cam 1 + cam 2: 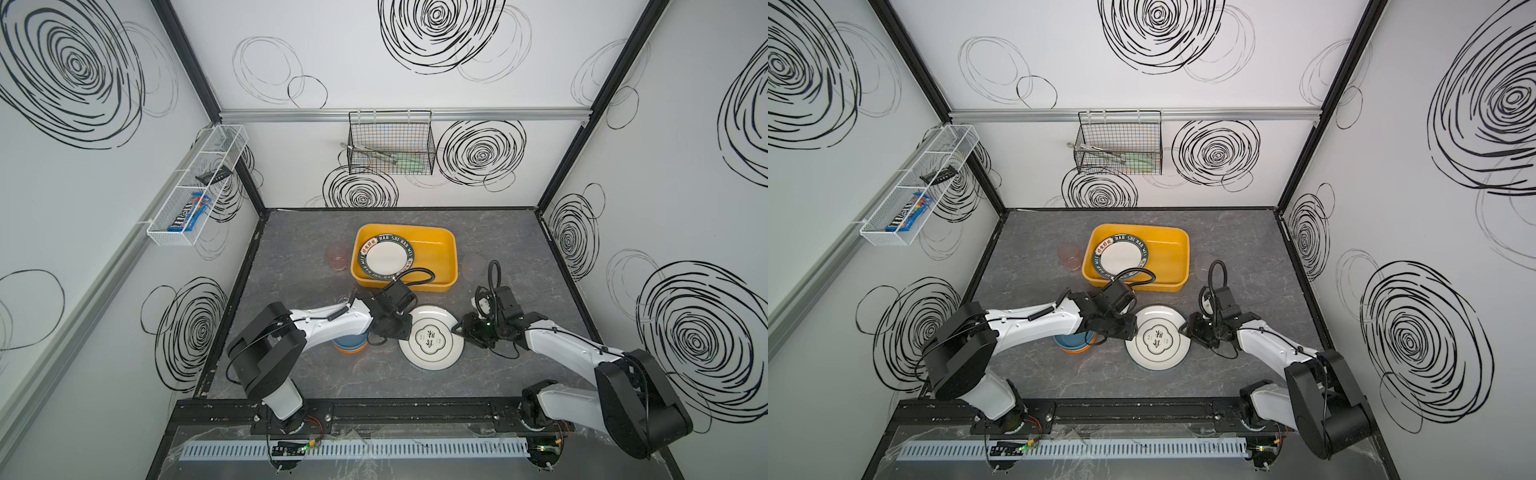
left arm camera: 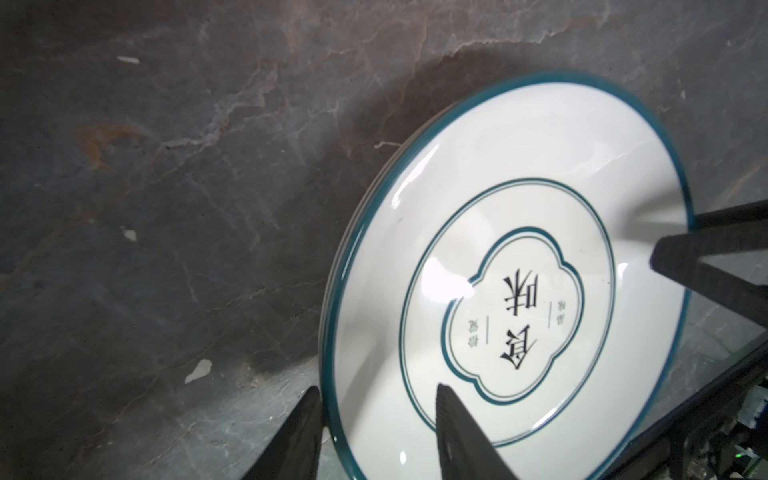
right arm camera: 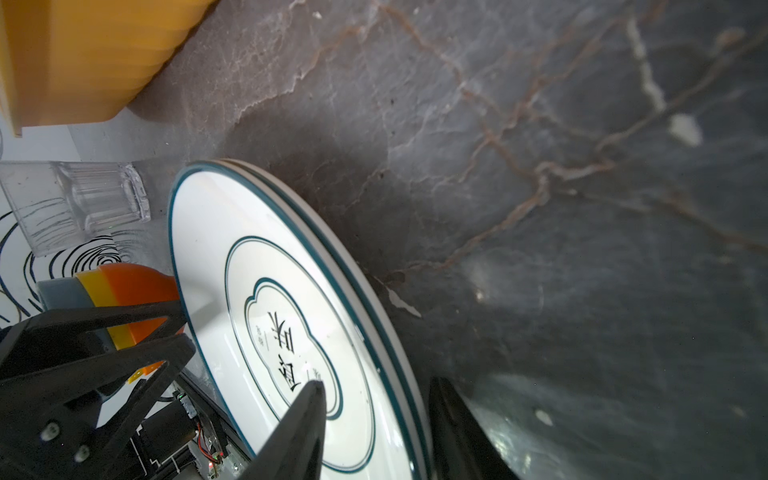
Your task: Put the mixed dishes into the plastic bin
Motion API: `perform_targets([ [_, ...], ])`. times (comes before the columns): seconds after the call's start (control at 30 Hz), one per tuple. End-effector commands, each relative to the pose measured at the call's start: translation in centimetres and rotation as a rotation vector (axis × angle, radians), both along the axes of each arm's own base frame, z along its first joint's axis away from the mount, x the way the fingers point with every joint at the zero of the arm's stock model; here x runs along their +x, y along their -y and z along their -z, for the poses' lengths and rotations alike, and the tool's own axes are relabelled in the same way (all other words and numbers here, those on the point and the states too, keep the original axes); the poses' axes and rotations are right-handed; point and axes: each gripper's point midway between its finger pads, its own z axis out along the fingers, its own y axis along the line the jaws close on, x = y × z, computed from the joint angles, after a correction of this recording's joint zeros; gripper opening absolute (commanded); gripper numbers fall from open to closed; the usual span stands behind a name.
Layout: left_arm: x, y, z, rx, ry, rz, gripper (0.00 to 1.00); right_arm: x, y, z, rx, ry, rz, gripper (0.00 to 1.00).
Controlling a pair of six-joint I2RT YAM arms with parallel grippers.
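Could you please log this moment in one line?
left gripper: astride table plate rim; right gripper: opposite rim; grip: unclear; bin: holds dark-rimmed plate

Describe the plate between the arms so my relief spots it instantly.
On the grey table, just robot-side of the yellow bin, a white plate sits between the left tool and right tool, both straddling its rim. Unlike the bin's plate with its broad dark lettered band, it has a thin teal edge and a clover frame around two black characters.

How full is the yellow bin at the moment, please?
Partly filled: one dark-rimmed plate sits at the left end of the bin; the rest is bare.
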Motion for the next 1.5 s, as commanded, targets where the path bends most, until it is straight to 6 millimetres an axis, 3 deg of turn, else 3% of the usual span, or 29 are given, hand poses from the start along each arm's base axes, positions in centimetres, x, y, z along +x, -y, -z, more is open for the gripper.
perform_targets([
  [0.0,0.1,0.3,-0.1,-0.002,0.013,0.005,0.47,-0.1,-0.5,-0.1,0.023,0.007,-0.009,0.45],
  [0.93,-0.2,1.7,0.6,0.005,-0.013,0.06,0.4,0.1,-1.1,-0.1,0.051,0.01,-0.024,0.46],
  [1.47,0.2,0.9,-1.0,0.023,0.046,0.021,0.44,0.0,-1.3,-0.3,0.066,0.017,-0.023,0.47],
])
